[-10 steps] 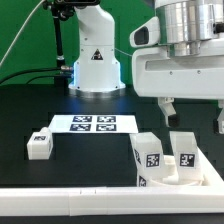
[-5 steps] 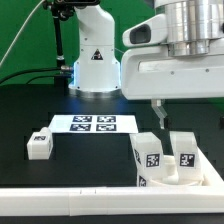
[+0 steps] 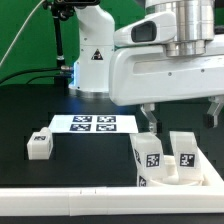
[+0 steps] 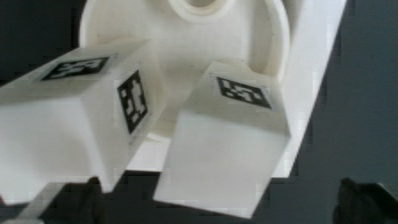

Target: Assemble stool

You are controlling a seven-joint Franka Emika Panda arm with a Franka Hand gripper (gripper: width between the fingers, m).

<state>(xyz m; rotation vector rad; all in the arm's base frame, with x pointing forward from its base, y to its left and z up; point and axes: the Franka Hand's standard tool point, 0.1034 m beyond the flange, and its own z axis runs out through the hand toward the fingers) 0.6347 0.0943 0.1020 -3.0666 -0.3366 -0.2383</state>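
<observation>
Hovering the gripper [image 3: 181, 120], jaws released, empty, over legs [image 3: 148, 158] standing socketed in the seat [image 4: 196, 45], probably lining up for tightening.

Green backdrop [image 3: 20, 35] behind; black table [image 3: 90, 160] below; white border rail [image 3: 60, 200] along the front edge

I saw the black table [image 3: 30, 105] carrying the marker board [image 3: 92, 123] just to the exterior view's left of the fingers [image 3: 149, 119], with one loose leg [image 3: 40, 145] farther out on that side. Beneath the fingers sat the seat disc [image 3: 180, 180], and beyond it, toward the camera, the white border rail [image 3: 70, 196] lay along the table's edge.
</observation>
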